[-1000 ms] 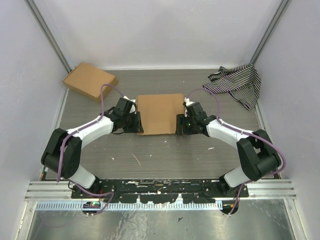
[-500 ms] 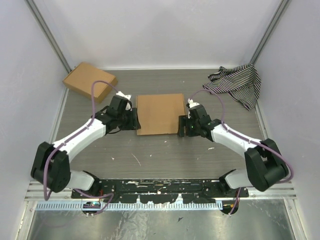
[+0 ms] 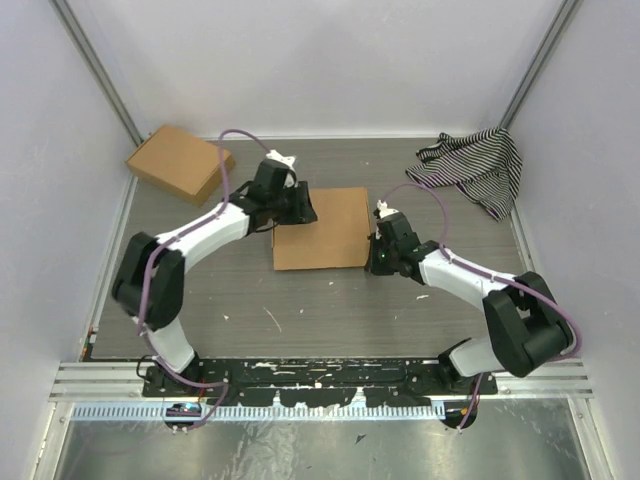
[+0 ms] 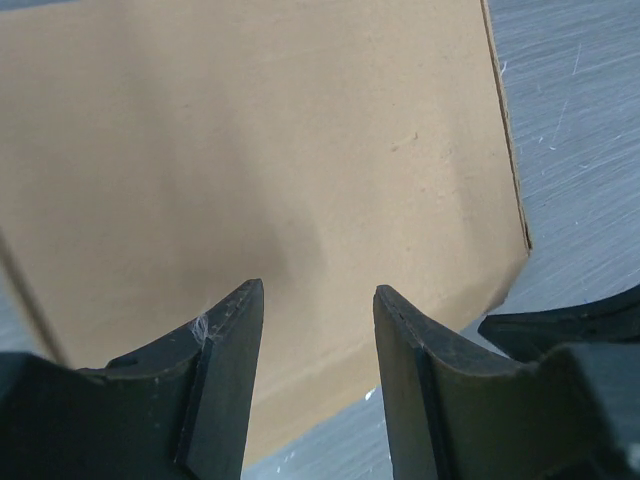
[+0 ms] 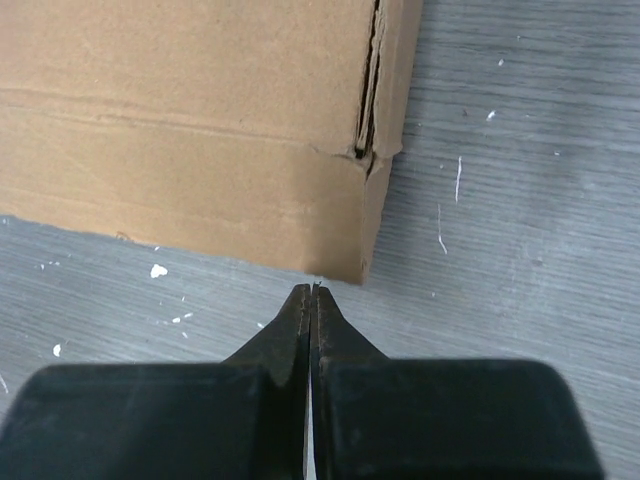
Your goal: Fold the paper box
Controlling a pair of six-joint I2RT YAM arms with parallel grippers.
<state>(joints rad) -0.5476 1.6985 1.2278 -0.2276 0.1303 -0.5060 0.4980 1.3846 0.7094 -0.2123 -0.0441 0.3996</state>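
White walls all round, a scuffed grey desk, and dead centre sits the paper box, lid down and looking fully formed, a shallow brown rectangle. Beyond its far-left corner lies a second cardboard box, well apart; off past its far-right corner, a striped cloth. Neither is involved.

The left fingers hang over the box's far-left corner, parted a moderate way with nothing between them. The wrist view shows only flat lid below, so this looks like a press or a check on the lid rather than a grab. The right fingers are pinched together and empty, the tip just short of the box's near-right corner, where a flap seam gapes slightly. My read: that closed tip is placed to nudge or steady the corner. Folding looks nearly finished.
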